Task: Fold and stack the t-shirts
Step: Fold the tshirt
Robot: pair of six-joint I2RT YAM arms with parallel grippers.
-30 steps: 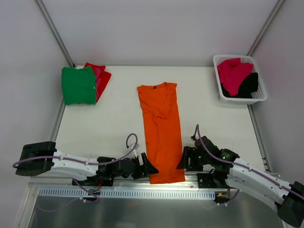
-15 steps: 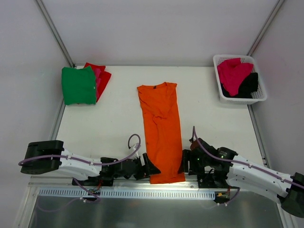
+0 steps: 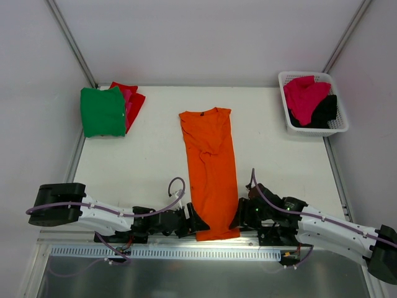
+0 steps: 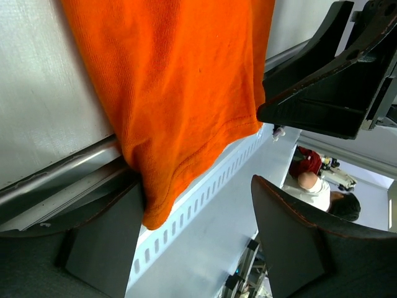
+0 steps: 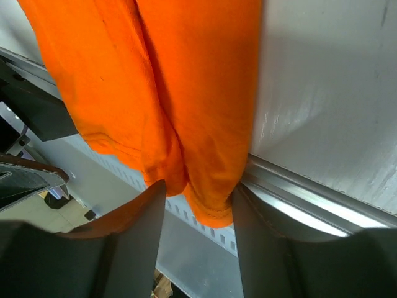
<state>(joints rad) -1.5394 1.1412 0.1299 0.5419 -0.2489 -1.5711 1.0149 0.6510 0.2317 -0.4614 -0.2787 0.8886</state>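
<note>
The orange t-shirt [image 3: 211,167] lies folded into a long strip down the table's middle, collar far, hem hanging over the near edge. My left gripper [image 3: 197,223] is at the hem's left corner. In the left wrist view it [image 4: 195,186] is open, one finger touching the orange cloth [image 4: 180,81] and the other well apart. My right gripper [image 3: 236,220] is at the hem's right corner. In the right wrist view it [image 5: 198,186] is open but narrow, with the orange hem corner [image 5: 208,198] hanging between its fingers.
A folded green t-shirt [image 3: 102,112] lies on a red one [image 3: 133,99] at the far left corner. The white basket [image 3: 341,127] at the far right holds a pink t-shirt [image 3: 305,96] and a black one [image 3: 325,112]. A slotted metal rail [image 3: 155,251] runs along the near edge.
Both grippers have slid toward the near edge to the hem corners. The right jaws have narrowed around the hem corner; the left jaws have narrowed slightly.
</note>
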